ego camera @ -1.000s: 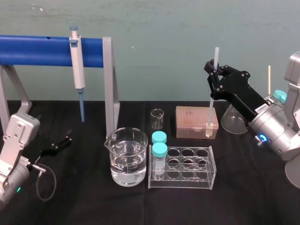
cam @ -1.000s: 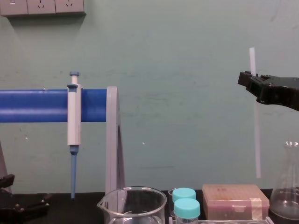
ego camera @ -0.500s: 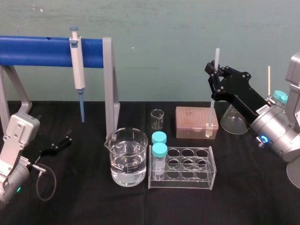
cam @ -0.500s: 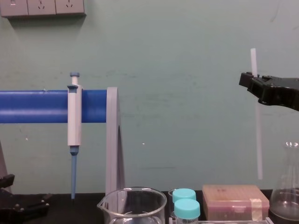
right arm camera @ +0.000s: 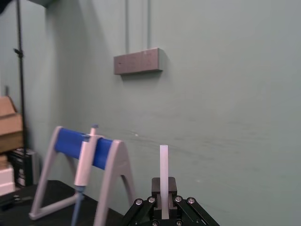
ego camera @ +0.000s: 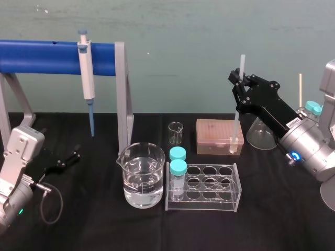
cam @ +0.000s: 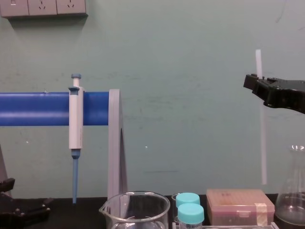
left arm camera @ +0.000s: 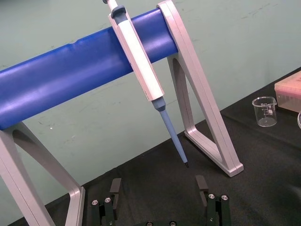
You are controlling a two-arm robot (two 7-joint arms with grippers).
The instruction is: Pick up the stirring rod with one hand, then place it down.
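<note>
Aloft, the right hand (ego camera: pixel 238 79) clamps the stirring rod (ego camera: pixel 242 63) upright; left hand (ego camera: pixel 65 158) rests open.

The black worktop (ego camera: pixel 272 219) carries a pink tip box (ego camera: pixel 220 136) directly below the fingers (ego camera: pixel 235 79) of the right gripper (ego camera: pixel 239 82), with a conical flask (ego camera: pixel 260 135) just right of it. Left of those fingers stand a small beaker (ego camera: pixel 176 133), a water-filled beaker (ego camera: pixel 140 175) and a clear tube rack (ego camera: pixel 203 186). A blue-barred pipette stand (ego camera: pixel 121 94) stands beyond the fingers (left arm camera: pixel 115 187) of the left gripper (left arm camera: pixel 159 186).

Lab, pipette (ego camera: pixel 86 73), beaker (ego camera: pixel 140 178), tube rack (ego camera: pixel 205 202)
</note>
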